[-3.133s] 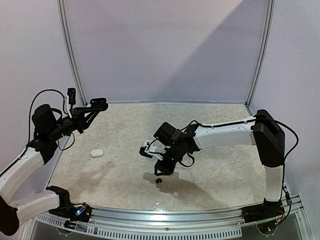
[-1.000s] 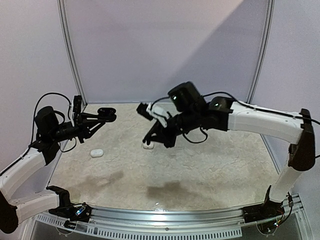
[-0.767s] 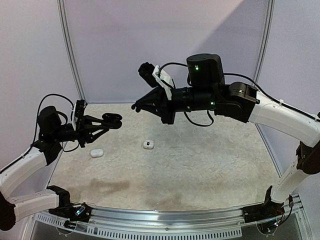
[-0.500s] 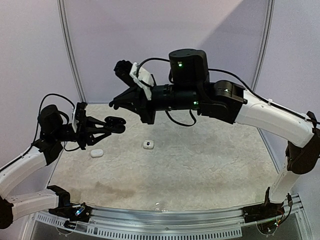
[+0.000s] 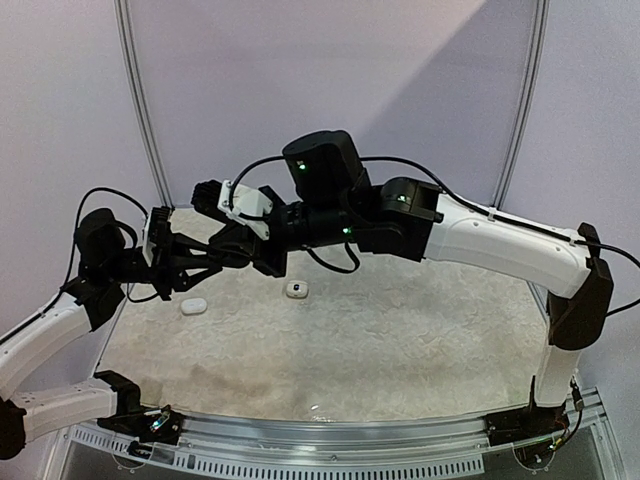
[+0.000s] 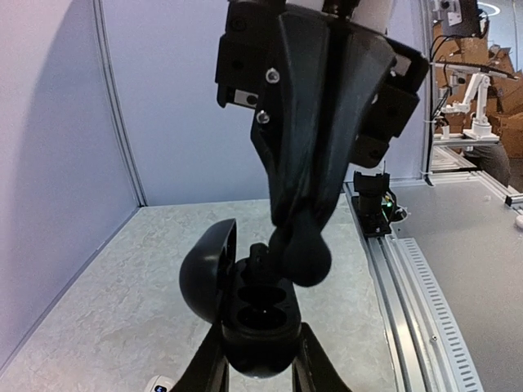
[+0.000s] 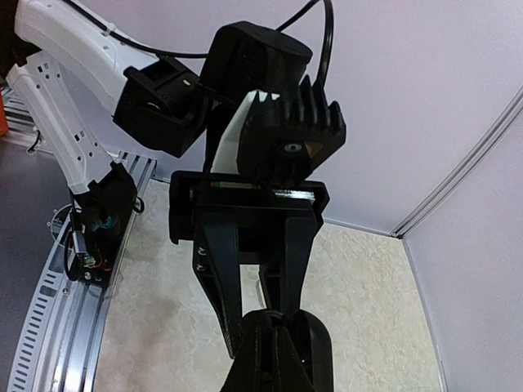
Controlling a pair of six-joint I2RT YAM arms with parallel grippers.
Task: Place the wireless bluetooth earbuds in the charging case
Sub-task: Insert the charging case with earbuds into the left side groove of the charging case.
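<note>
black charging case [image 6: 245, 327] clamped at base by our left gripper [image 6: 260, 363], lid flipped open, wells exposed, held above table [image 5: 420, 340] as steady target. white case [image 5: 194, 305] lies on table below. our right gripper [image 6: 298, 245] fingers pinched together, tips at case's well. dark lump [image 6: 262, 256] there may be earbud, we cannot confirm. small white piece [image 5: 296, 289] on table further right.
</note>
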